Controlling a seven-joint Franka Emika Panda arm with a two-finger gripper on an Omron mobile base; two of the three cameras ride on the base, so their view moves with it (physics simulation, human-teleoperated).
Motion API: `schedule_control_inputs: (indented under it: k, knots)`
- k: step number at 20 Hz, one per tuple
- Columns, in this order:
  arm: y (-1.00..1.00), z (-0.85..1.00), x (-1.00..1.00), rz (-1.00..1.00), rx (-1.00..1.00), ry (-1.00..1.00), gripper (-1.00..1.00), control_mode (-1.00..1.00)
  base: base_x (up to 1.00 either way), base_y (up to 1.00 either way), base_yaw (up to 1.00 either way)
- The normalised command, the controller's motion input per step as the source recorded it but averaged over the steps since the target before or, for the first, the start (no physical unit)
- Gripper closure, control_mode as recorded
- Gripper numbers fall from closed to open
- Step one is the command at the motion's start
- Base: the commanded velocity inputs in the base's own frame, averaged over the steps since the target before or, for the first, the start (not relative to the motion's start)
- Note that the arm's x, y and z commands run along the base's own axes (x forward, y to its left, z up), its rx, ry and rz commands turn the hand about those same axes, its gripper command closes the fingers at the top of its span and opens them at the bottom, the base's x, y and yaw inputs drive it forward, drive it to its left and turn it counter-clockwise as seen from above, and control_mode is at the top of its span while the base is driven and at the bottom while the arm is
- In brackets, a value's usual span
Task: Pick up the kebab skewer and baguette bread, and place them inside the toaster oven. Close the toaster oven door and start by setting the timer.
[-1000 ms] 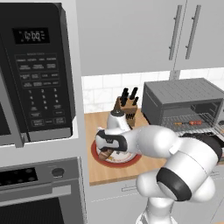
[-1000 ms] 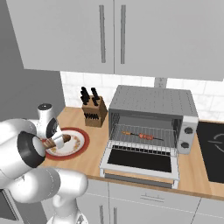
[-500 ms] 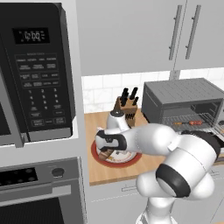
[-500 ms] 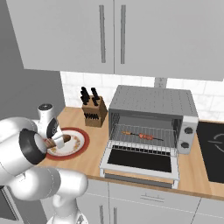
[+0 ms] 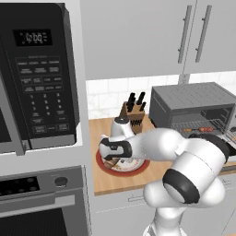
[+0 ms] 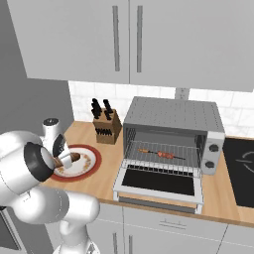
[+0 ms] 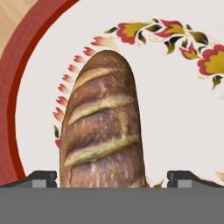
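Note:
The baguette bread (image 7: 103, 127) lies on a white plate with a red rim (image 7: 175, 109), its near end between my two fingertips. My gripper (image 7: 112, 177) is open and straddles the loaf without closing on it. From the right base view the gripper (image 6: 62, 161) hangs low over the plate (image 6: 92, 154) with the baguette bread (image 6: 72, 158) at its tip. The kebab skewer (image 6: 158, 153) rests on the wire rack inside the toaster oven (image 6: 173, 115). The toaster oven door (image 6: 158, 182) is folded down, open.
A knife block (image 6: 106, 128) stands behind the plate. A black microwave (image 5: 37, 73) and a built-in oven (image 5: 41, 203) fill the left side. A dark cooktop (image 6: 240, 168) lies right of the toaster oven.
The hand has edged slightly down over the plate toward the baguette. The jaws stay open and nothing else has moved.

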Motion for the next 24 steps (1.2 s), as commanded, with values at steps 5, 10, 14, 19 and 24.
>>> schedule_control_inputs:
  k: [5, 10, 14, 19, 24]
  knots:
    - [0.00, 0.00, 0.00, 0.00, 0.00, 0.00, -1.00, -1.00, 0.00, 0.00, 0.00]
    - [0.00, 0.00, 0.00, 0.00, 0.00, 0.00, 1.00, -1.00, 0.00, 0.00, 0.00]
    - [0.00, 0.00, 0.00, 0.00, 0.00, 0.00, 1.00, -1.00, 0.00, 0.00, 0.00]
    - [0.00, 0.00, 0.00, 0.00, 0.00, 0.00, 1.00, -1.00, 0.00, 0.00, 0.00]
    - [-0.05, 0.51, -0.01, -0.01, 0.00, -0.04, 1.00, -1.00, 0.00, 0.00, 0.00]
